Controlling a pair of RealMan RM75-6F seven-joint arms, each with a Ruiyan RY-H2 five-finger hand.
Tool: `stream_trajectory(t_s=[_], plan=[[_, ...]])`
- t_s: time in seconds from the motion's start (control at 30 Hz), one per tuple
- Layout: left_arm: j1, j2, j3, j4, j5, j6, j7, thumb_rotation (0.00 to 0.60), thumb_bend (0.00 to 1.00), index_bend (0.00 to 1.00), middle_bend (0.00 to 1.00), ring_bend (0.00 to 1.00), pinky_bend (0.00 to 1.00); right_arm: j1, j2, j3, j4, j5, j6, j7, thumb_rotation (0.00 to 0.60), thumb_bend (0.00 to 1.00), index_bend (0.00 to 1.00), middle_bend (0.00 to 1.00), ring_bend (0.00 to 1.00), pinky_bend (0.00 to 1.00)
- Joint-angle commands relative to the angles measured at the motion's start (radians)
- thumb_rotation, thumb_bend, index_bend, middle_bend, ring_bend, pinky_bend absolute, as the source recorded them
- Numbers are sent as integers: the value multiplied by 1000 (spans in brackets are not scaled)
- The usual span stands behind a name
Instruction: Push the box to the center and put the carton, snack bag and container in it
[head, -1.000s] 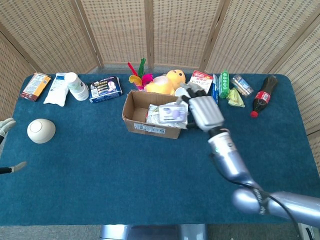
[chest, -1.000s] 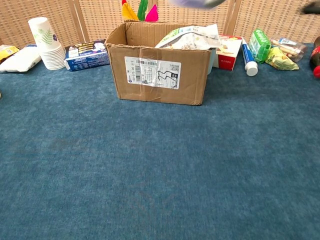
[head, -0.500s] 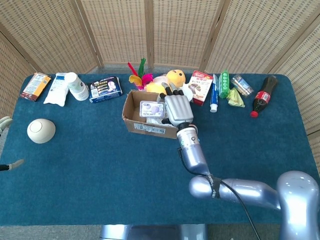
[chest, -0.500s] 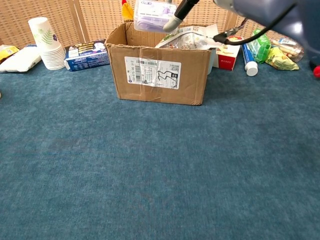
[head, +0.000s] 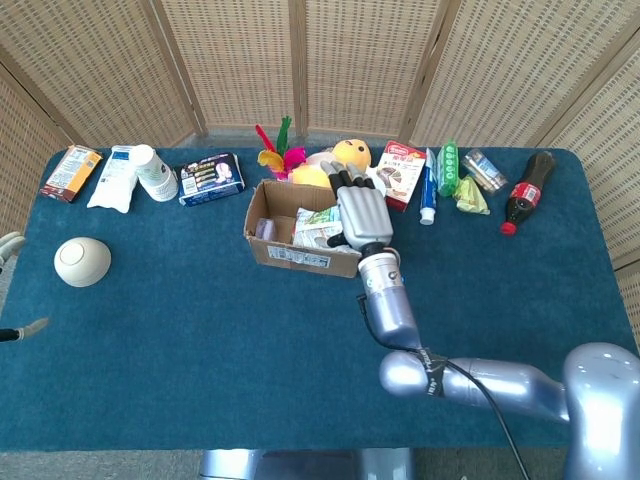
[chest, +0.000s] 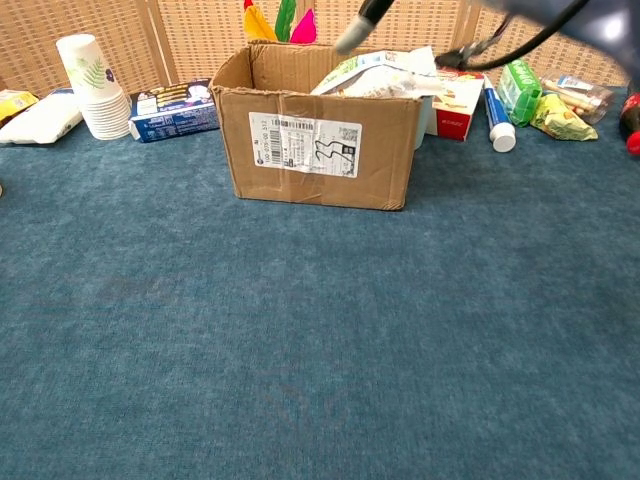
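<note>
1. The right hand (head: 362, 217) hangs over the brown cardboard box (head: 300, 256), fingers spread, holding nothing.
2. The crinkly snack bag (head: 322, 225) pokes above the rim; a low exit could snag it.
3. The pale container (head: 264, 229) lies inside the box.
4. The left hand (head: 10, 247) barely shows; state unclear.

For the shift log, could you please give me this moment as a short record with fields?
box: cardboard box, open, mid-table near the back row of items
in box: snack bag; a pale item, probably the container, at the left end
right hand: right hand over the box's right end, fingers spread, holding nothing
left hand: left hand just visible at the table's left edge, state unclear
left of box: bowl, cups
right of box: bottle
</note>
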Motion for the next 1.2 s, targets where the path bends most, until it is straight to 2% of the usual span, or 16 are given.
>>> stream_trajectory(t_s=[0.03, 0.2, 0.37, 0.5, 0.7, 0.83, 0.9, 0.93, 1.2], plan=[[3, 0, 1, -2, 4, 6, 2, 600, 159, 0, 0, 0, 70, -61, 85, 2, -81, -92, 12, 60, 600, 0, 0, 0, 0, 148], [7, 1, 3, -7, 12, 16, 6, 600, 160, 0, 0, 0, 70, -192, 223, -40, -180, -280, 13, 207, 600, 0, 0, 0, 0, 148], [11, 2, 4, -14, 20, 26, 15, 600, 160, 0, 0, 0, 70, -305, 317, -83, -210, -451, 27, 364, 600, 0, 20, 1, 0, 197], [14, -1, 8, -27, 27, 34, 39, 600, 160, 0, 0, 0, 70, -417, 369, -140, -181, -617, 80, 531, 600, 0, 110, 31, 0, 239], [23, -11, 15, -55, 34, 46, 109, 600, 160, 0, 0, 0, 70, -569, 407, -273, -84, -825, 191, 681, 600, 0, 131, 36, 0, 239], [37, -21, 16, -72, 27, 67, 149, 600, 159, 0, 0, 0, 71, -661, 417, -347, -41, -898, 275, 686, 600, 0, 137, 29, 0, 217], [48, -30, 13, -73, 28, 93, 159, 600, 159, 0, 0, 0, 70, -708, 419, -381, -22, -904, 301, 673, 600, 0, 137, 27, 0, 204], [55, -41, 20, -68, 37, 104, 181, 600, 160, 0, 0, 0, 70, -749, 424, -419, 1, -884, 302, 631, 600, 0, 137, 26, 0, 198], [85, -105, 25, -17, 50, 159, 218, 600, 160, 0, 0, 0, 69, -852, 390, -467, 49, -897, 366, 572, 600, 0, 142, 0, 0, 75]])
